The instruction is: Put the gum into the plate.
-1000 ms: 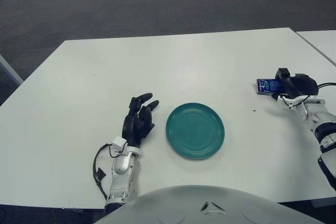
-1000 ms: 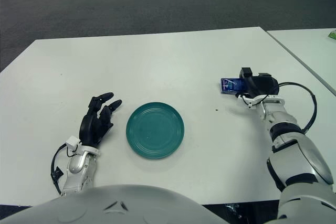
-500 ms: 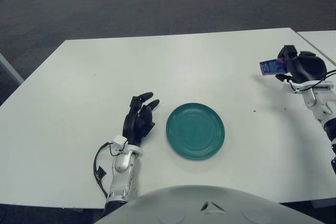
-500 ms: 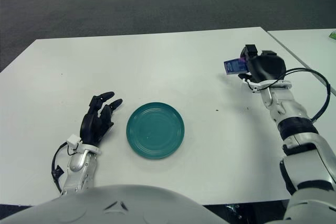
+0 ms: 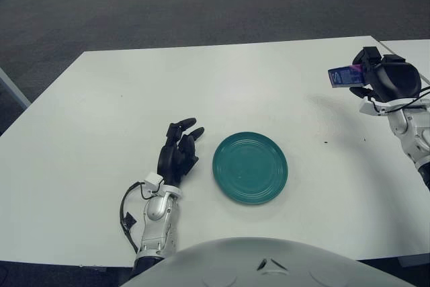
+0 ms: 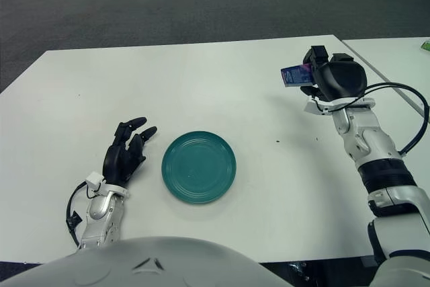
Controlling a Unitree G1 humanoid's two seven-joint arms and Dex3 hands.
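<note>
Carry step: right hand point(image 6: 330, 80) grips the gum point(image 6: 293, 75), held above the surface at far right, well apart from the plate point(image 6: 199, 167). Left hand point(image 6: 125, 153) idle, relaxed beside plate. Next: swing left, lower over the plate, release.

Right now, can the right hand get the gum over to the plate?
Probably yes. The right hand holds the gum raised above the table, and nothing lies between it and the plate.
</note>
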